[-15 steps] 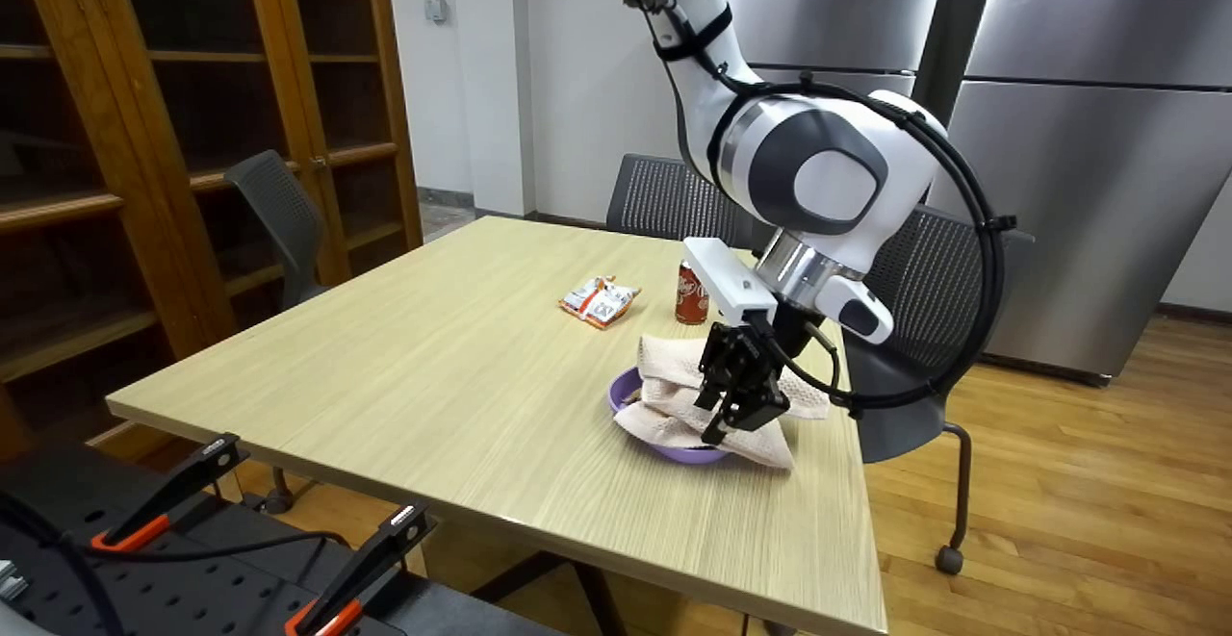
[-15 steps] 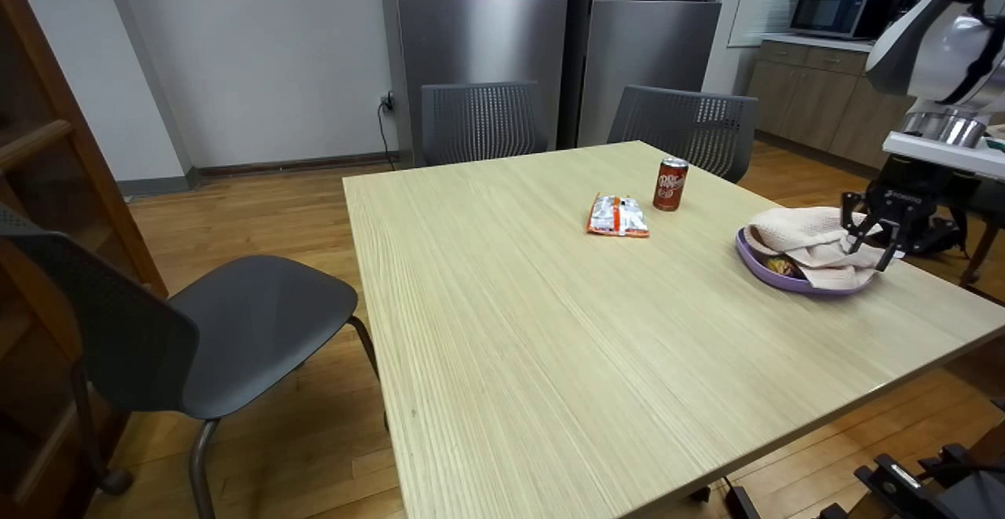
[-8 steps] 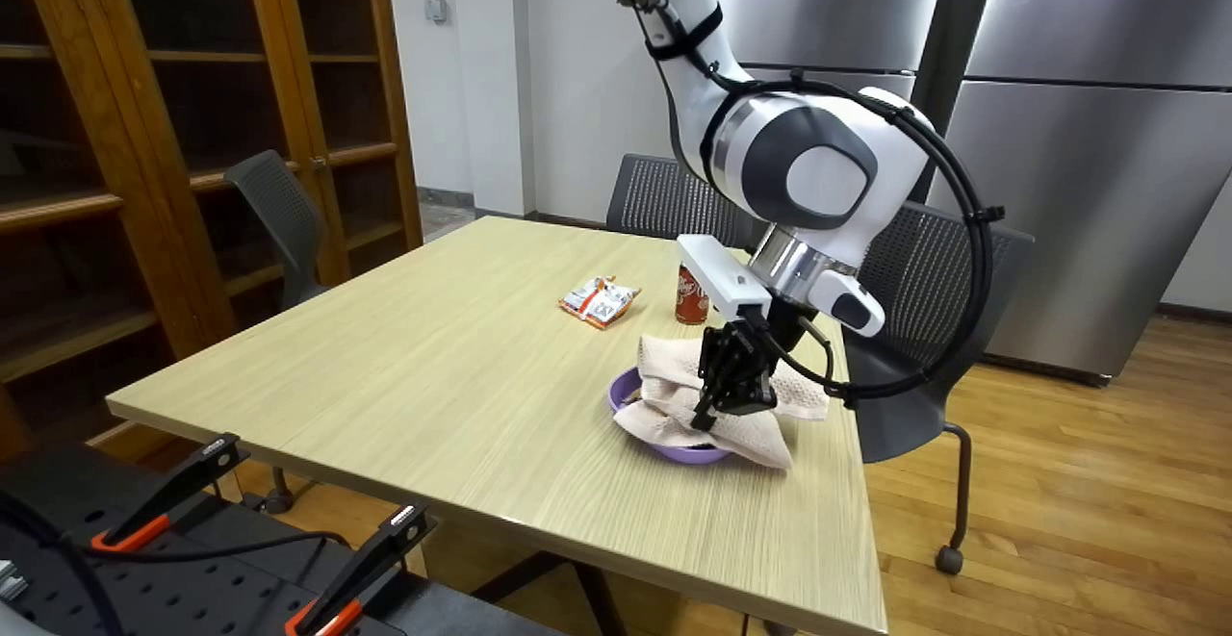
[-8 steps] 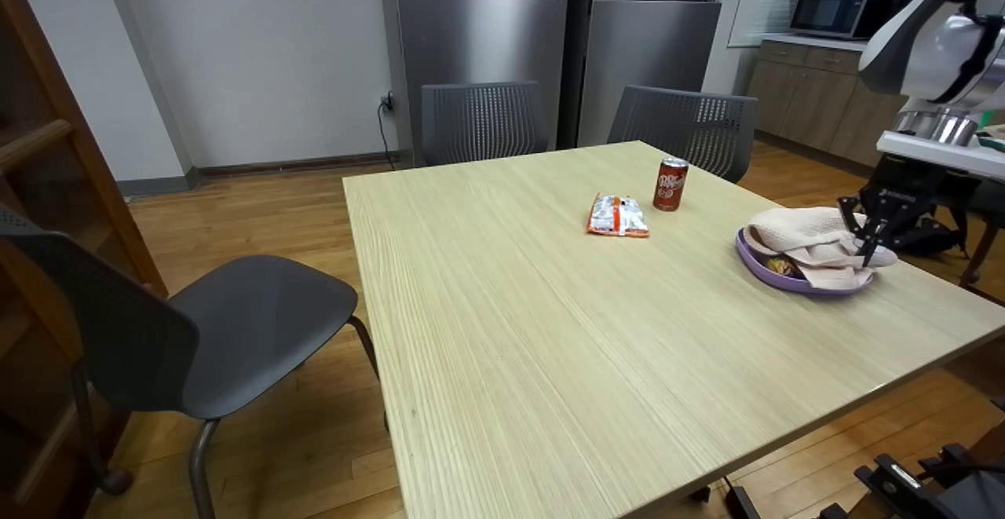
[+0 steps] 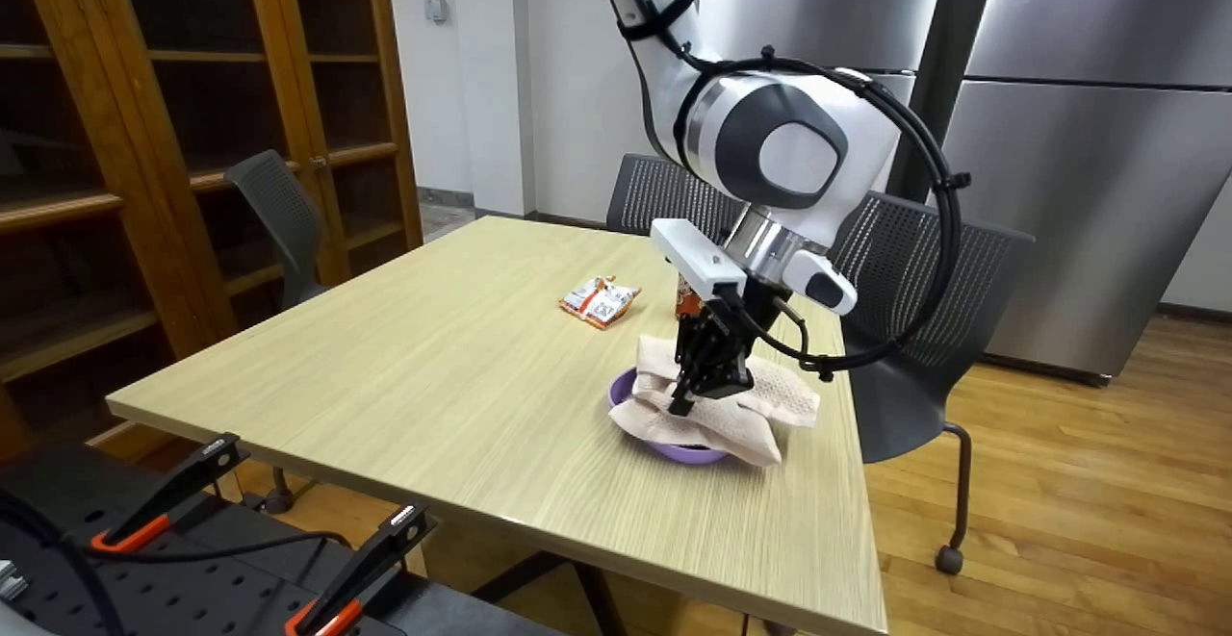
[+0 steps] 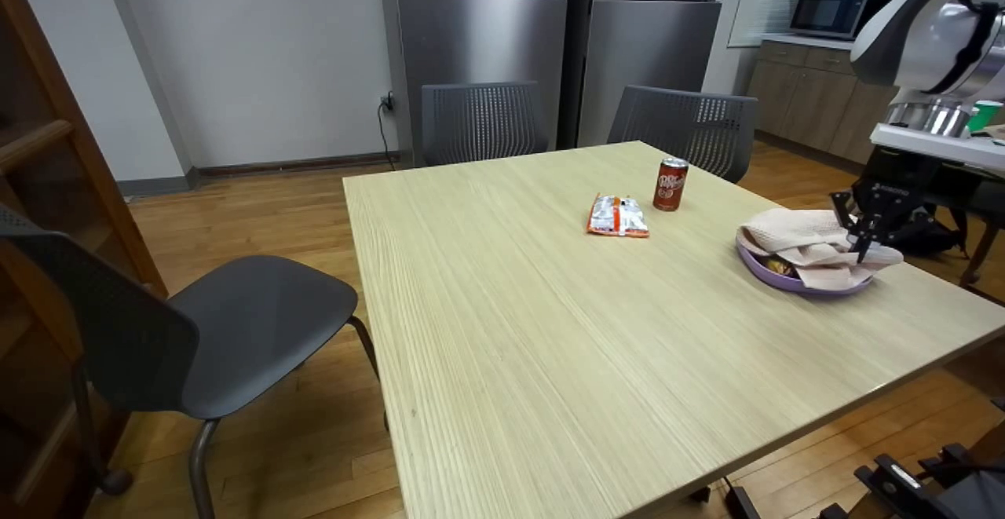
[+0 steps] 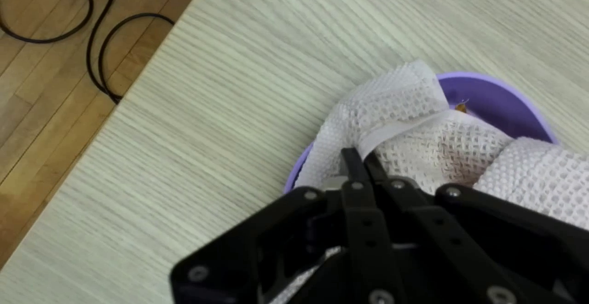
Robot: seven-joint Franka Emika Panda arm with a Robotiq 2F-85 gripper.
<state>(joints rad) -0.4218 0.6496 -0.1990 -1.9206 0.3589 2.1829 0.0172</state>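
A pale pink waffle-weave cloth (image 5: 731,421) lies crumpled over a purple bowl (image 5: 688,455), its ends hanging past the rim. My gripper (image 7: 362,157) is shut on a fold of this cloth (image 7: 441,145); the fold runs up between the fingertips in the wrist view. In both exterior views the gripper (image 6: 862,256) points down over the bowl (image 6: 760,272). Part of the bowl's inside shows at the cloth's edge, with a small yellow-brown item (image 6: 780,266) there. The cloth hides most of the bowl's contents.
On the wooden table (image 6: 597,330) stand a red soda can (image 6: 669,184) and a silver-and-orange snack bag (image 6: 618,217). The arm partly hides the can (image 5: 687,299) in an exterior view. Chairs (image 6: 483,122) surround the table. The table edge runs close beside the bowl.
The gripper's jaws have come together on the cloth. The arm has shifted left in both exterior views and risen slightly, and the cloth has moved a little with it.
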